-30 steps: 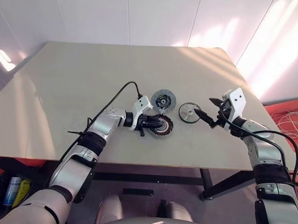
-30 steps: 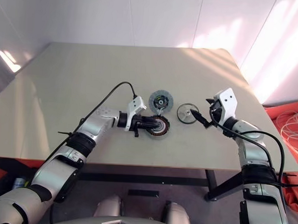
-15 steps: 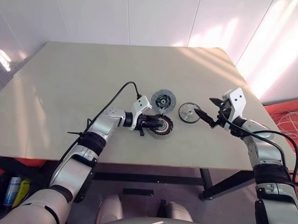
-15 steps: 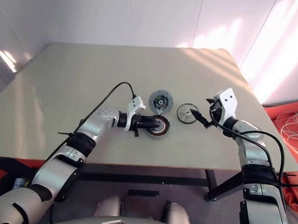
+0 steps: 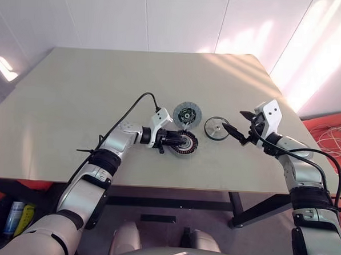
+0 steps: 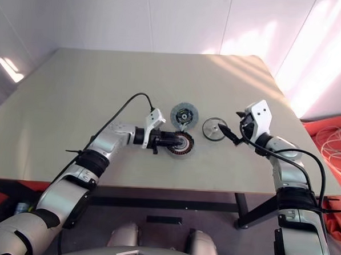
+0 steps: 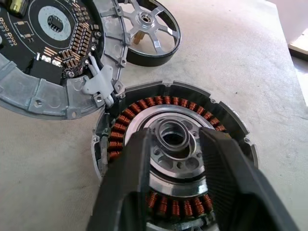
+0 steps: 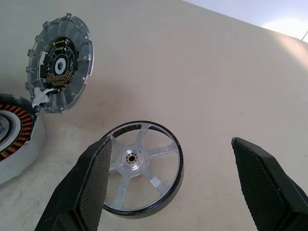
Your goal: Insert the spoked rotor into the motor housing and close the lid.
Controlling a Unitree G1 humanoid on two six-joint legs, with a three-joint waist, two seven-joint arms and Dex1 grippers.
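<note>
Silver six-spoke rotor, dark rim, flat on tabletop by my released right hand. Grey ribbed lid, dark circuit board, touches copper-wound housing; left hand grip unclear.

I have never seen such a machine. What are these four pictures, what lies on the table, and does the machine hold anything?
This is a humanoid robot with two arms, each ending in a two-fingered gripper. The two wide pictures come from the camera on its head, looking down over the arms. The two close pictures come from cameras on the wrists.

Three motor parts lie on the table. The motor housing is ringed with copper coils. The lid, which carries a circuit board, lies open just behind it. The spoked rotor lies apart, to the right.

The left gripper is at the housing's centre; I cannot tell whether it grips it. The right gripper is open beside the rotor and holds nothing.
</note>
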